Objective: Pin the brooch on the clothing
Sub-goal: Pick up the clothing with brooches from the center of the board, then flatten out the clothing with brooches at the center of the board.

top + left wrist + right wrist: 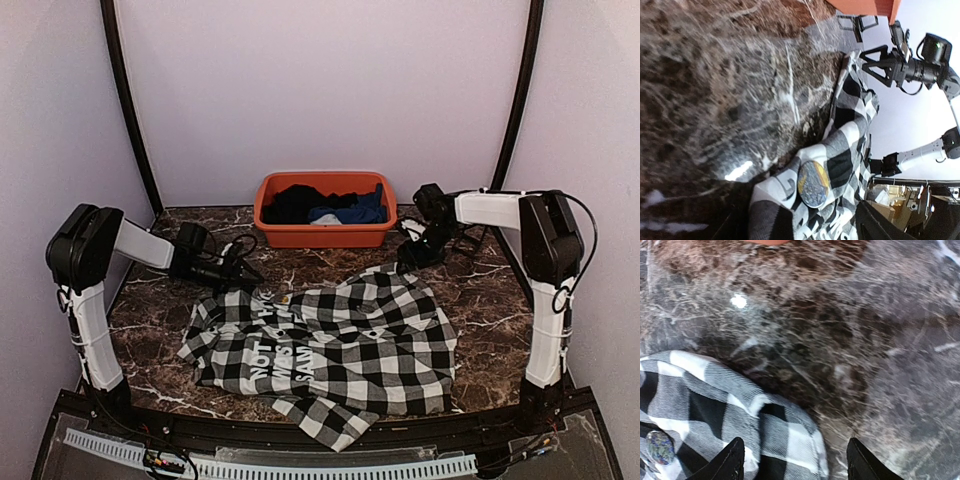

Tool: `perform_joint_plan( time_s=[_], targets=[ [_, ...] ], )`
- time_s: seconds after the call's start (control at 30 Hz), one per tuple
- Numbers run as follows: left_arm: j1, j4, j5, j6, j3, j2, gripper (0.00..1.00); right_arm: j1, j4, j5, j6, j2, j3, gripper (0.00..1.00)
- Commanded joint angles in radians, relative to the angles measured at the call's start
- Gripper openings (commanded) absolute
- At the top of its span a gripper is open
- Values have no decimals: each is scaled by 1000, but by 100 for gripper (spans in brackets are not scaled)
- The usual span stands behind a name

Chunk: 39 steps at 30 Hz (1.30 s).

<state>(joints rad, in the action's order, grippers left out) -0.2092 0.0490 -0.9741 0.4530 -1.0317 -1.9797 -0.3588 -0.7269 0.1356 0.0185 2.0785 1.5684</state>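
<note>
The left tool [242, 272] is held just above the far left corner of the shirt [330, 350], and its two fingers are seen apart with nothing gripped. Below and between them, the brooch [812, 183] is seen lying flat on the shirt, close to the white letters [290, 355]. The right tool [797, 460] is held low over the far right edge of the shirt. Its fingers are apart too, and nothing is clamped. The shirt is spread on the desk [480, 300], a bit crumpled. An orange tub [322, 235] is set beyond the far edge of the shirt.

The brooch is judged to be small, hard and light, so it should be taken by its round rim. The shirt is judged soft and floppy and easily bunched by a push, so it may need to be held down beside the brooch. Whether the pin is already through the cloth cannot be told.
</note>
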Motion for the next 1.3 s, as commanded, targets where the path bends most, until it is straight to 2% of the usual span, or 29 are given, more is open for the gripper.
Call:
perform_joint_plan(
  time_s=[0.0,0.17,0.23,0.33,0.37,0.43,0.47,0.53,0.6,0.67,0.77,0.87,1.0,1.17,1.23,1.27],
  targets=[
    [-33,-53,-20,11,73,-22,77,7,65,198,11,28,2,68],
    [-38,-4,-32,26,112,-13,69,6,118,304,1,50,-13,66],
    [-40,9,-36,36,115,-18,60,6,119,322,5,72,1,64],
    [-45,39,-53,59,116,-22,39,6,128,338,15,98,12,58],
    [-46,45,-56,64,116,-23,35,6,129,346,19,107,16,55],
    [-47,47,-60,67,113,-21,22,6,127,363,27,119,24,45],
    [-47,50,-62,71,112,-22,9,7,130,373,30,124,28,38],
    [-47,59,-56,77,107,-19,2,6,132,402,32,133,36,19],
    [-47,88,-50,101,107,-8,1,6,138,418,33,130,41,0],
    [-46,181,-40,138,122,32,1,7,167,409,25,89,10,0],
    [-47,245,8,157,119,128,1,6,263,376,12,-61,-79,0],
    [-47,142,123,32,21,263,1,7,331,332,5,-233,-111,0],
    [-45,111,245,-92,-109,373,1,7,382,266,4,-356,-53,0],
    [-45,83,297,-180,-223,453,1,9,387,236,0,-481,-12,0],
    [-46,-3,343,-225,-235,504,1,9,381,254,-18,-553,-70,0],
    [-46,-96,359,-254,-228,517,1,9,377,268,-47,-589,-112,0]
  ],
)
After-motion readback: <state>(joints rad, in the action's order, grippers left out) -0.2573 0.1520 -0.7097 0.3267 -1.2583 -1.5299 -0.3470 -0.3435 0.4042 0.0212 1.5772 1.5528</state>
